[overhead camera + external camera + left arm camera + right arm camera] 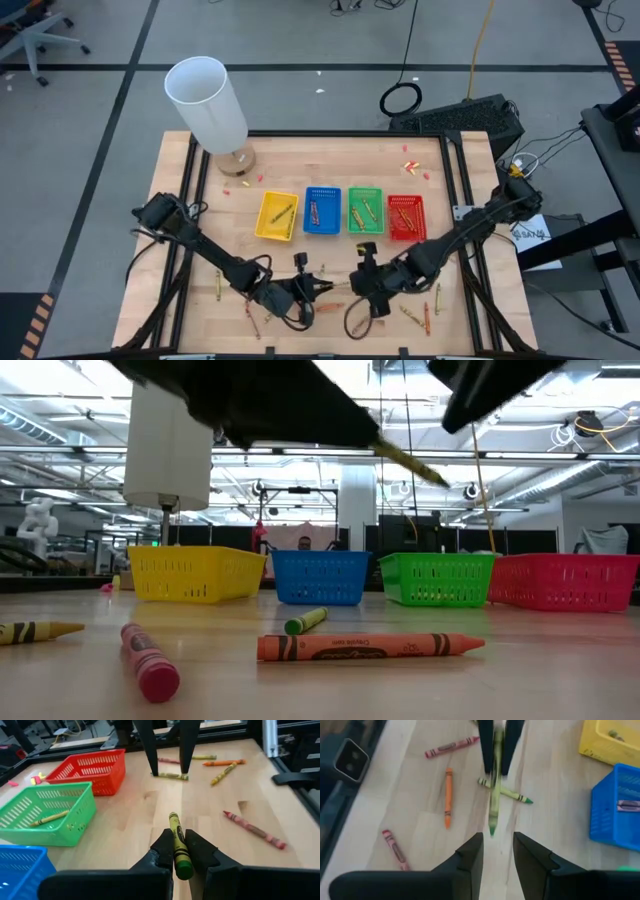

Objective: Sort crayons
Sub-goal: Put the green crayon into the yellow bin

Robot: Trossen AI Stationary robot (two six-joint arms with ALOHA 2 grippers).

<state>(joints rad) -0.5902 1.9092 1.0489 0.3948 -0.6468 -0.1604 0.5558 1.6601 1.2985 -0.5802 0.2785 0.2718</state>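
Two end effectors meet: left point(175, 851) grips a green crayon point(176, 840), right point(497, 845) stands parted, empty

My left gripper point(179, 851) is at the table's near edge, just left of centre, fingers clamped on a yellow-green crayon point(177, 842). My right gripper point(497, 851) faces it from just right of centre, fingers parted and empty. Both arms reach inward.

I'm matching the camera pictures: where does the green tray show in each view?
High view: green tray, third in the row.
Low view: right of centre.
Left wrist view: beside the red tray.
Right wrist view: not clearly in it.
Shared landmark: the blue tray beside it.
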